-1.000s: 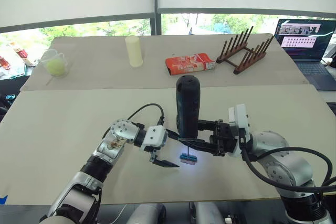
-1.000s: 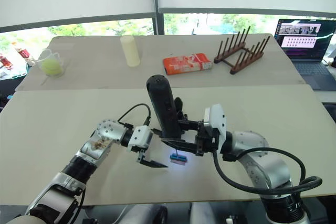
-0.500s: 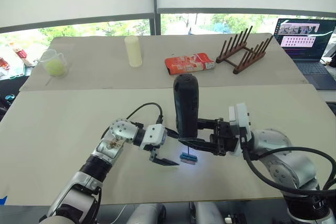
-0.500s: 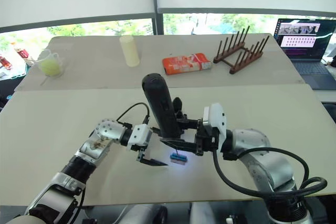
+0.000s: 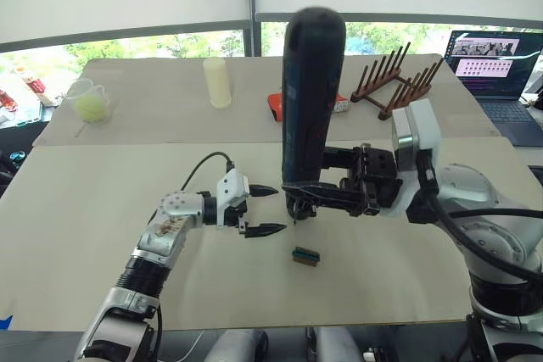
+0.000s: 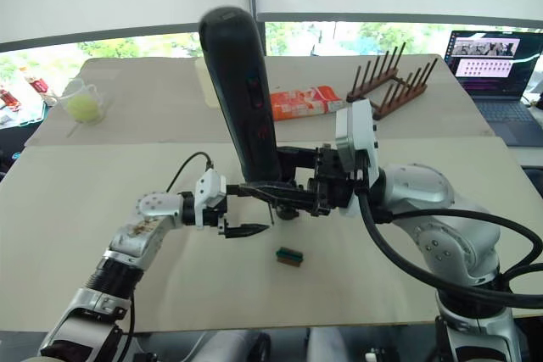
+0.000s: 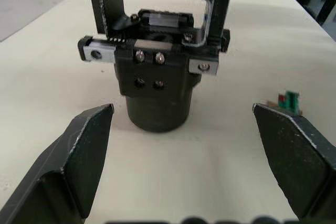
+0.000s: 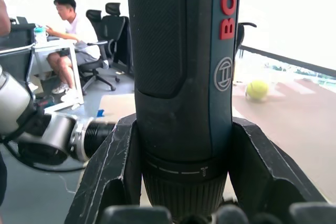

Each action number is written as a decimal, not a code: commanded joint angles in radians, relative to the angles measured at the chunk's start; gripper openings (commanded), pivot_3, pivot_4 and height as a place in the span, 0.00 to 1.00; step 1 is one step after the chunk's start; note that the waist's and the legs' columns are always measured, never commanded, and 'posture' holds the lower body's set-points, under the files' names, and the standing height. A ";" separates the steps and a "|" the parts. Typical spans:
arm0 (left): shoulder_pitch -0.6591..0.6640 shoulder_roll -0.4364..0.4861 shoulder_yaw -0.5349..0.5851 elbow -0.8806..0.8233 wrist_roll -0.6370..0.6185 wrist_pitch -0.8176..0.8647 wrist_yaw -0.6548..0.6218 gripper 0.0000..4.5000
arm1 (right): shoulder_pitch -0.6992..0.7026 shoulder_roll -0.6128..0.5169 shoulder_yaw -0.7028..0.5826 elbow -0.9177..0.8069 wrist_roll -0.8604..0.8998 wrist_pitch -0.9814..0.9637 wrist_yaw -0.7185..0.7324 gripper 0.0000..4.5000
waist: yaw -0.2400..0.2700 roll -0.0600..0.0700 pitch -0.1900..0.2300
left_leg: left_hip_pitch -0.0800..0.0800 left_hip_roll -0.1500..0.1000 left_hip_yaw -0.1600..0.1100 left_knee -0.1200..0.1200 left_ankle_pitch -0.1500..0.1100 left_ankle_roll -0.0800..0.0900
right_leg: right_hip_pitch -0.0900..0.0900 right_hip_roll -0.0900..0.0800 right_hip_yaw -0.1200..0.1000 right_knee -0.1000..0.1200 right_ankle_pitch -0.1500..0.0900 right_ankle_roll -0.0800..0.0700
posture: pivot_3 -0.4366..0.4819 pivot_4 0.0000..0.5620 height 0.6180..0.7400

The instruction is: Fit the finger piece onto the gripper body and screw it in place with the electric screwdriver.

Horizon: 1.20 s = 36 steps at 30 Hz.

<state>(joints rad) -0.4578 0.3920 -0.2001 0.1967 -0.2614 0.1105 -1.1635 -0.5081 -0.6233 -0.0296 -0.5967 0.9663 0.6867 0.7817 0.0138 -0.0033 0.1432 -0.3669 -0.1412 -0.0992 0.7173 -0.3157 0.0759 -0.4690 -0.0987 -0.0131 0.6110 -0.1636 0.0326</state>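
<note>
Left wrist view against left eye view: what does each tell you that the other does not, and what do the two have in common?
Left wrist view adds: the body of the right end effector held above the table, its face screws visible, straight ahead of the open left end effector.
Left eye view adds: the electric screwdriver held upright in the right end effector, with a wooden rack and a laptop farther off.
Both: the small green block lying on the table near the left end effector.
</note>
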 commanded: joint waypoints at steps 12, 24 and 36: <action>-0.093 -0.165 -0.055 0.235 0.132 -0.124 0.139 1.00 | -0.022 -0.035 -0.054 -0.030 0.042 0.015 -0.038 0.42 | -0.001 0.000 0.000 | 0.000 0.000 0.000 0.001 0.000 0.000 | 0.000 -0.005 0.000 0.000 0.000 0.000 | 0.48 0.27 1.00; -0.225 -0.162 -0.060 0.459 0.097 -0.341 -0.165 0.51 | 0.015 -0.076 -0.101 -0.066 0.100 0.019 -0.024 0.42 | 0.000 0.000 0.000 | -0.001 0.000 0.000 0.002 0.000 0.000 | 0.000 -0.007 0.000 0.000 0.000 0.000 | 0.48 0.27 1.00; -0.448 -0.212 -0.032 0.852 0.210 -0.467 -0.167 0.75 | 0.051 -0.090 -0.094 -0.081 0.097 0.005 -0.013 0.42 | -0.002 -0.002 0.001 | -0.003 -0.001 0.000 0.005 -0.001 0.003 | 0.000 -0.008 0.000 0.000 0.001 0.001 | 0.48 0.27 1.00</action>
<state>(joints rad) -0.8931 0.1824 -0.2517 1.0398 -0.0570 -0.3474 -1.3522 -0.4456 -0.7164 -0.0936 -0.6340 1.0432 0.7225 0.7621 0.0119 -0.0050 0.1442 -0.3699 -0.1421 -0.0990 0.7224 -0.3168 0.0785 -0.4688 -0.1069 -0.0131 0.6112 -0.1627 0.0341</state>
